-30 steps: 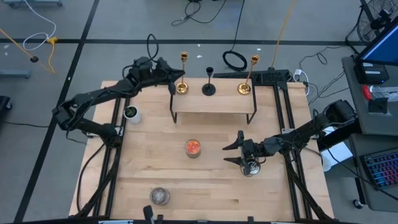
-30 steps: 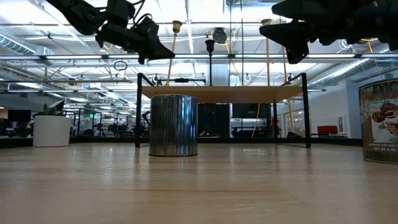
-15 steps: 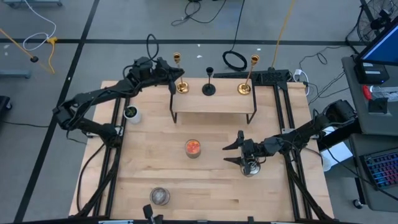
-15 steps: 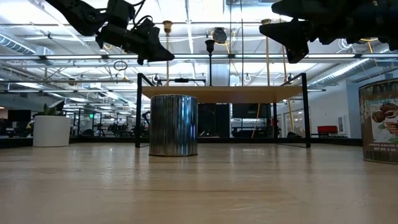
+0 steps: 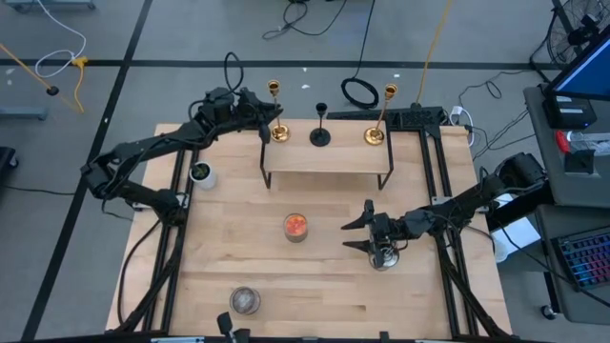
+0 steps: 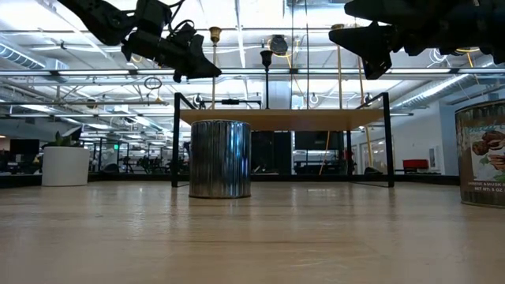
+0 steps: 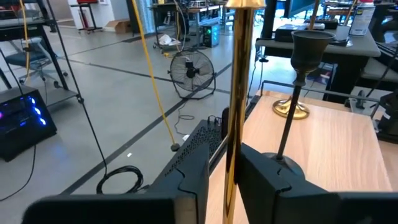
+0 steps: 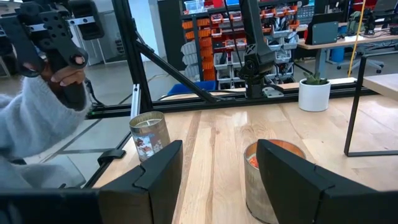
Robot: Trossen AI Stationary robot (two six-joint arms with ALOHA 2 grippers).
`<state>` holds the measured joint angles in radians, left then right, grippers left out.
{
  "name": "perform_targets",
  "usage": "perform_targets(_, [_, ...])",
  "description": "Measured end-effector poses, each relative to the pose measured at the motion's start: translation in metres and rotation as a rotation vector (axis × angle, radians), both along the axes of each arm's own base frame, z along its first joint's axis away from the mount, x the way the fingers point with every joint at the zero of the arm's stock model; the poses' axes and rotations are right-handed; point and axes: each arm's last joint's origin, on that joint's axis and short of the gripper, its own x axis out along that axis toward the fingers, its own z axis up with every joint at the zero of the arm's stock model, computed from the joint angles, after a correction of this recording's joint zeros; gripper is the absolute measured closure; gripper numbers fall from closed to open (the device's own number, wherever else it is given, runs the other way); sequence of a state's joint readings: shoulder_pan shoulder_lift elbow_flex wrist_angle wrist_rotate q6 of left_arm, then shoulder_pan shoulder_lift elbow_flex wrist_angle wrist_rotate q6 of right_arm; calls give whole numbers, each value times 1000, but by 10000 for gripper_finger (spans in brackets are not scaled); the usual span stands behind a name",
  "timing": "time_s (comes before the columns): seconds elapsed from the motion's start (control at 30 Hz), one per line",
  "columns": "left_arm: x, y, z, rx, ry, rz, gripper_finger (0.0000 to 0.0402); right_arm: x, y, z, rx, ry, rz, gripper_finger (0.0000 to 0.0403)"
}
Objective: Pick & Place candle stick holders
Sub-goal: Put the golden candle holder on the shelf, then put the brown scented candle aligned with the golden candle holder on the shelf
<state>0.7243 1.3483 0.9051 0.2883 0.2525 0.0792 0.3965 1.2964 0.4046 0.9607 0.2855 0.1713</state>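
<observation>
Three candle stick holders stand by their round bases on a low wooden shelf [image 5: 324, 157] at the table's far side: a gold one [image 5: 276, 131] at the left, a black one [image 5: 320, 136] in the middle, a second gold one [image 5: 374, 135] at the right. My left gripper [image 5: 264, 122] is open and level at the left gold holder, whose stem [image 7: 238, 93] rises upright between its fingers. My right gripper [image 5: 366, 229] hangs open above the table's right half and holds nothing. My left gripper has a finger on each side of the gold holder's stem [image 7: 231, 180], low down, coming level from the table's left. A gap shows between the stem and one finger [image 7: 194, 180]. Whether the other finger [image 7: 261, 180] touches the stem, I cannot tell. The holder stands upright on the shelf.
An open can with orange contents [image 5: 296, 227] stands mid-table, another can [image 5: 384, 255] under my right arm, a metal can [image 5: 246, 300] near the front edge. A white plant pot [image 5: 202, 173] stands at the left. A person's grey sleeve [image 8: 37, 124] shows beyond the table.
My left gripper has opened around the left gold holder's stem without shifting. The holder, which leaned with its top tipped toward the right, now stands upright on the shelf. My right arm has kept still.
</observation>
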Motion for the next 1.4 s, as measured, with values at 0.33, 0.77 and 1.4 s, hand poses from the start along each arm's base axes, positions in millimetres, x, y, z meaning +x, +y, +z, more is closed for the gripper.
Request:
perform_targets(0.33, [0, 0, -1, -18, 1, 2, 257, 0, 0, 0, 0, 0, 0, 202])
perform_targets(0.77, [-15, -17, 15, -32, 15, -38, 242, 0, 0, 0, 0, 0, 0, 202])
perform_targets(1.4, [-88, -96, 49, -135, 123, -134, 243, 6, -17, 6, -38, -61, -79, 202])
